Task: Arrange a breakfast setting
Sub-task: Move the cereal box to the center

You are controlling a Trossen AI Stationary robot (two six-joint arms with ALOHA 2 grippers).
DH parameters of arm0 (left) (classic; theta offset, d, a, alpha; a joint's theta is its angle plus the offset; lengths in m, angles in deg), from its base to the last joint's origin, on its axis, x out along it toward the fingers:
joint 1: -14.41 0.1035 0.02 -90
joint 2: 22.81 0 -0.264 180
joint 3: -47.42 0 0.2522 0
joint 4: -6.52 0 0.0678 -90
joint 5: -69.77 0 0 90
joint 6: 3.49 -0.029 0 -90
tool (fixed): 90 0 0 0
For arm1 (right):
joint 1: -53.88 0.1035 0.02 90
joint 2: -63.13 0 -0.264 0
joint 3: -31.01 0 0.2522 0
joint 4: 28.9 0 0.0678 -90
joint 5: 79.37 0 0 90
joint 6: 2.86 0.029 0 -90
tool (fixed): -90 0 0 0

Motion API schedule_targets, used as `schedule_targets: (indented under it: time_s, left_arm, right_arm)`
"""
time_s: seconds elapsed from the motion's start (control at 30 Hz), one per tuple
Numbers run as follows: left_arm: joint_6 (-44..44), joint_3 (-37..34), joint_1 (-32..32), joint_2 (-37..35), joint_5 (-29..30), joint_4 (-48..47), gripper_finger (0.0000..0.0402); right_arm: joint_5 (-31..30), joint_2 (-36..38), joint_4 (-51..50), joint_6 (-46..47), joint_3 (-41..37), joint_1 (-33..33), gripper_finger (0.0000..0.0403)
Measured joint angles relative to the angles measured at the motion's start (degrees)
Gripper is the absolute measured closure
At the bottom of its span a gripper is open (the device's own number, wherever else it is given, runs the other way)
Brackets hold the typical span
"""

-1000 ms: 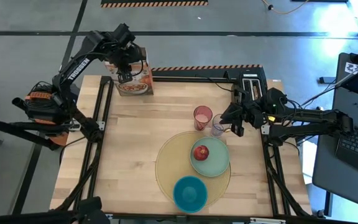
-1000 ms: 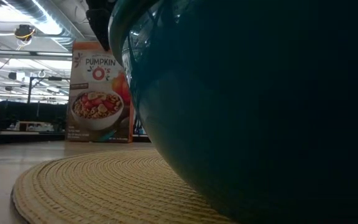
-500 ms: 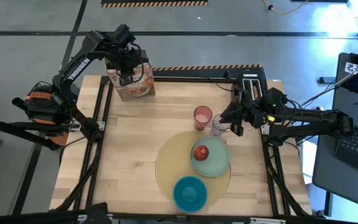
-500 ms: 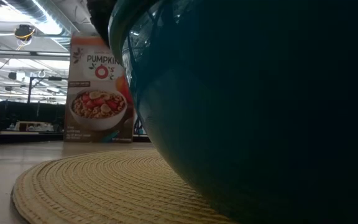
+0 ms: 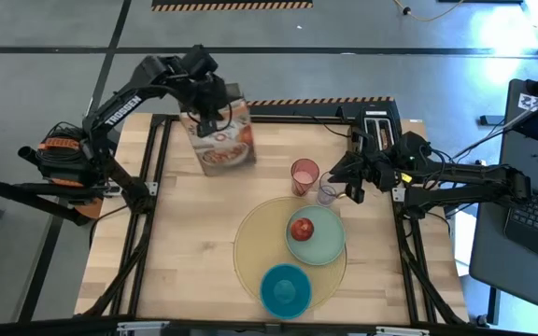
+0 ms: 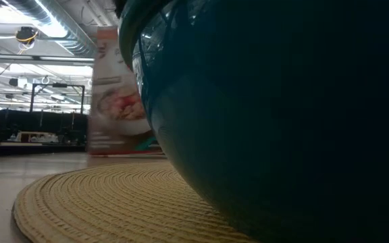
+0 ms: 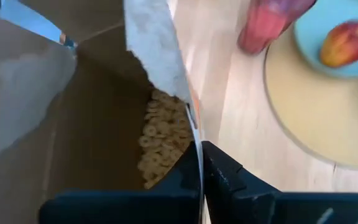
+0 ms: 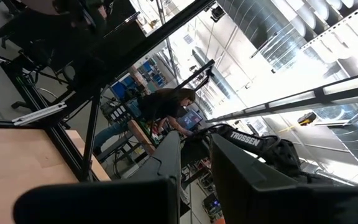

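An open cereal box (image 5: 222, 140) stands upright near the table's far edge, and loose cereal (image 7: 160, 137) shows inside it. My left gripper (image 5: 215, 105) is shut on its top. A round yellow placemat (image 5: 250, 252) carries a pale green plate (image 5: 325, 245) with a red apple (image 5: 302, 229) on it. A blue bowl (image 5: 285, 289) also sits on the placemat. A pink cup (image 5: 304, 175) and a clear mug (image 5: 327, 194) stand at the placemat's far edge. My right gripper (image 5: 351, 187) hovers right of the mug with a narrow gap between its fingers (image 8: 166, 168). My left gripper pinches the upper edge of one box wall (image 7: 194, 134) between its two fingers, one inside the open box and one outside. The fingers slant down from above. A white liner flap (image 7: 154, 50) sticks up beside the held edge. Whether the box's bottom is on the table, I cannot tell.
A black appliance (image 5: 376, 123) sits at the far right corner. In the low view the bowl (image 6: 282, 121) fills most of the picture, with the placemat (image 6: 100, 202) under it and the box (image 6: 120, 94) behind. Bare wood lies at the table's left and near left.
My left gripper has gone from the far left corner toward the table's right and a little nearer, taking the cereal box with it. The box has turned about and now shows narrower in the low view.
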Motion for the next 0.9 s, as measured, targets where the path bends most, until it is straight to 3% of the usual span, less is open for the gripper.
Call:
schedule_targets:
  time_s: [0.13,0.53,0.67,0.9]
  left_arm:
    - [0.68,0.09,-4.85,2.07,0.43,3.37,0.0401]
    - [1.88,0.11,-18.08,10.36,13.25,13.14,0.0401]
    - [1.12,0.28,-19.89,9.71,17.64,14.17,0.0401]
    - [0.47,7.37,-20.27,9.88,20.92,10.98,0.0401]
  right_arm:
    - [0.0,0.0,0.0,-0.02,0.0,0.0,0.0346]
    - [0.11,0.0,-0.91,-0.04,0.02,0.02,0.0346]
    - [0.15,-0.02,-1.11,-0.04,0.02,0.01,0.0346]
    - [0.15,-0.02,-1.14,-0.04,0.02,-0.01,0.0346]
